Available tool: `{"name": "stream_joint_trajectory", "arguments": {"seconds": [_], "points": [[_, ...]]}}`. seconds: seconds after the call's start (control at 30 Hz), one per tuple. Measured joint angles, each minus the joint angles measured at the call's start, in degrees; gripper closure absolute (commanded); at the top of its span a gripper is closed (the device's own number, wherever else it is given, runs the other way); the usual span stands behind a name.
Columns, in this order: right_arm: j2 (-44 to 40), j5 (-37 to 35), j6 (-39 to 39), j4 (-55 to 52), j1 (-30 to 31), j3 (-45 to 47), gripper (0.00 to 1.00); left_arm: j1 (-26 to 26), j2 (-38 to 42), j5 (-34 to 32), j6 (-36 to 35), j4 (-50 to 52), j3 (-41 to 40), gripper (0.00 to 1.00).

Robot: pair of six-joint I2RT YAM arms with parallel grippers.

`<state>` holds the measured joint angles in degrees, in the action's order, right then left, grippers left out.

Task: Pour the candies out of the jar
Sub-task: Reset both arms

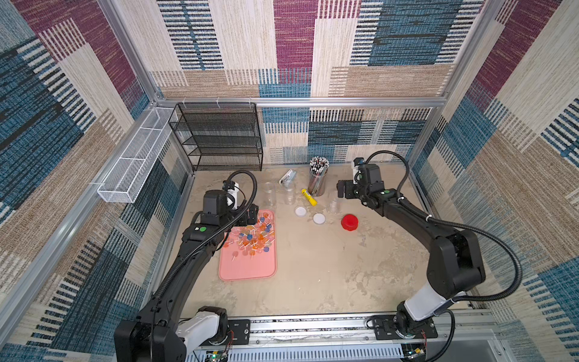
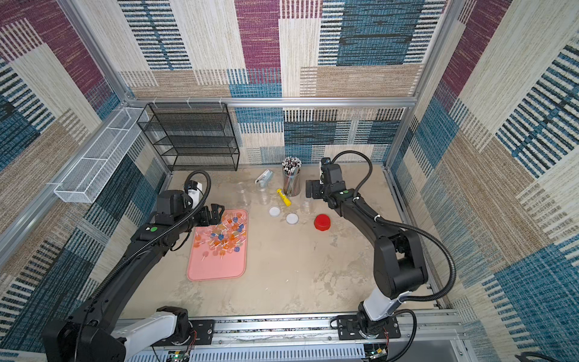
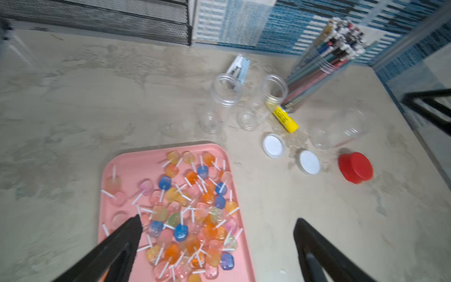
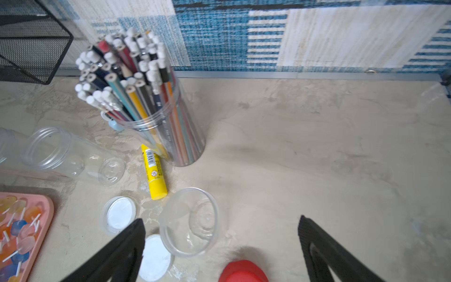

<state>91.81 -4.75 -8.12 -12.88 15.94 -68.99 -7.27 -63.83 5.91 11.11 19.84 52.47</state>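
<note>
- Top views both show a mottled beige surface [image 1: 313, 275], with a pink tray [image 1: 247, 269] on its left part.
- Left claw [image 3: 218, 221] hangs over the tray's far end, jaws wide apart, holding nothing.
- Right claw [image 4: 220, 219] is spread wide as well and empty, close by the jar [image 4: 189, 222].
- Jar: clear plastic, upright, lidless and empty, standing on the surface beside a red lid [image 4: 242, 272].
- Candies [image 3: 192, 214]: small lollipops with orange, blue, pink and yellowish heads on white sticks, heaped on the tray's far half.
</note>
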Motion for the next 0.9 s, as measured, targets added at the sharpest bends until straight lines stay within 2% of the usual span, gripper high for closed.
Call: {"name": "stream_joint_trajectory", "arguments": {"seconds": [0.17, 0.27, 0.37, 0.63, 0.9], "points": [[-3.93, -1.9, 0.22, 6.75, -6.43, 10.95, 0.0, 6.64, -0.55, -10.56, -0.48, -7.91, -8.5, 0.0], [-5.25, -4.0, 0.09, 13.73, -11.08, 19.21, 0.0, 9.38, -3.67, -13.53, -1.25, -13.9, -13.03, 0.0], [-5.68, -4.28, 1.11, 22.91, -12.94, 28.44, 0.0, 10.86, -8.22, -14.73, -3.61, -19.34, -15.58, 0.0], [-3.06, -3.93, 6.43, 48.06, -13.84, 39.93, 0.0, 11.13, -16.68, -12.9, -11.58, -36.33, -20.35, 0.01], [-4.33, -0.2, 8.96, 64.52, -14.16, 48.98, 0.0, 11.1, -14.53, -6.91, -15.74, -42.77, -24.39, 0.0]]}}
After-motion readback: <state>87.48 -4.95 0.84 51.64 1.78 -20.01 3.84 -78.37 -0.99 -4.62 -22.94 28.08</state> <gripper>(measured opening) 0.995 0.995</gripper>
